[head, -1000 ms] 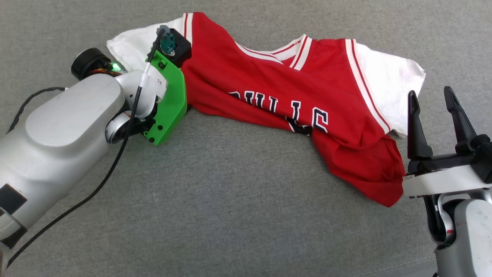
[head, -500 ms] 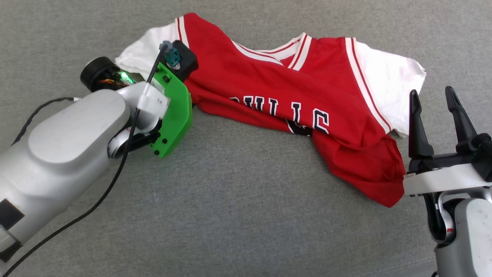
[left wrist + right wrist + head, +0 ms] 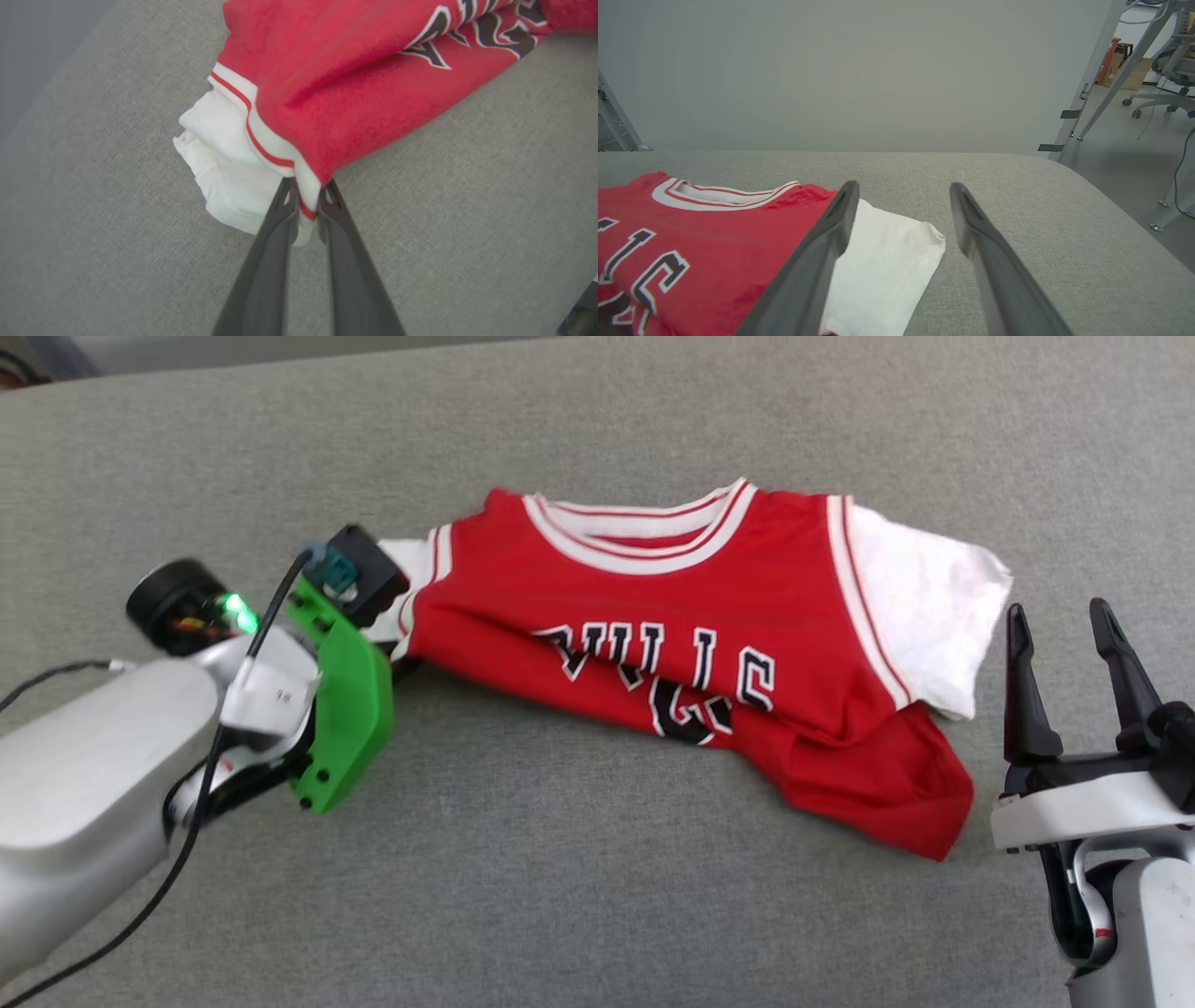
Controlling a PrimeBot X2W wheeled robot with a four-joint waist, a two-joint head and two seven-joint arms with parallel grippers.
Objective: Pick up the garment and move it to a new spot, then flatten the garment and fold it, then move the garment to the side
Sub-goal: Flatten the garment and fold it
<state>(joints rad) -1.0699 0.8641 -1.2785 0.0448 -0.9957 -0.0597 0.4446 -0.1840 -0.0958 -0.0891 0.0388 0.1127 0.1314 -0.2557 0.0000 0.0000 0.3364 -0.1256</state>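
Since the coming move is to carry the garment to a new spot, what matters to us is how the cloth lies from each pair of jaws. At the left, our left gripper (image 3: 306, 198) has its jaws narrow and pinched on the garment (image 3: 653, 607), right at the striped seam where the red body meets a white sleeve (image 3: 224, 186); that sleeve bunches just beside the pinch. From this held end the garment runs rightward across the grey table (image 3: 560, 896), so its long axis lies side to side before us, not toward or away. Going along it we pass the striped collar (image 3: 644, 558) on the far edge, the black lettering (image 3: 653, 658) in the middle, then the second white sleeve (image 3: 924, 607) and a red hem corner (image 3: 920, 807) at the right end. Just beyond that corner, near it but apart, our right gripper (image 3: 1058, 616) stands with its jaws wide and nothing between them; the garment lies to their left. We judge that the left arm (image 3: 93, 775) alone has the cloth, at one end of the long axis, and that a pull from there would trail the rest along the table; the right arm (image 3: 1139, 915) is the nearer one to the loose end. We count one garment, two sleeves, one collar, two grippers: one holding, one free.
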